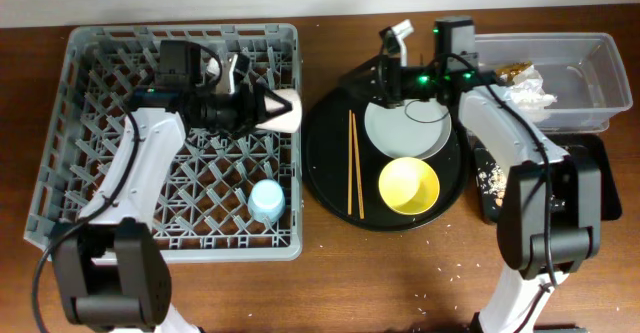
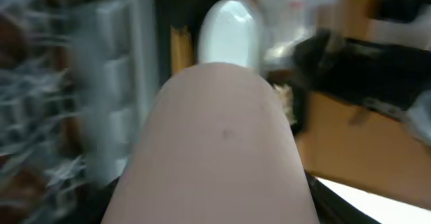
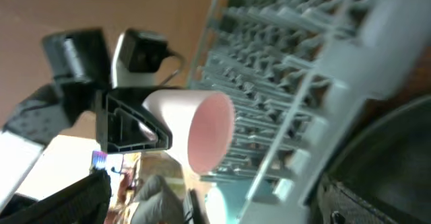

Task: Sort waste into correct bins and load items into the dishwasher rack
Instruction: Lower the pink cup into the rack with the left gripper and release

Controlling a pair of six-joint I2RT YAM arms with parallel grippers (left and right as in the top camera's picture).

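Observation:
My left gripper [image 1: 262, 106] is shut on the small pink cup [image 1: 284, 108], holding it on its side above the right part of the grey dishwasher rack [image 1: 90, 93]. The cup [image 2: 215, 143] fills the blurred left wrist view. From the right wrist I see the cup's open mouth [image 3: 202, 130] turned toward me, in front of the rack [image 3: 303, 62]. A blue cup [image 1: 267, 201] stands in the rack. My right gripper [image 1: 392, 58] hangs open and empty over the far edge of the round black tray [image 1: 330, 123]. That tray holds the plate [image 1: 405, 128], yellow bowl [image 1: 408, 185] and chopsticks [image 1: 353, 163].
A clear tub [image 1: 590, 58] at the back right holds a crumpled white napkin [image 1: 530, 95] and a brown piece [image 1: 515, 71]. A flat black tray [image 1: 595, 188] with pale crumbs [image 1: 490, 178] lies in front of it. Crumbs dot the table near the front.

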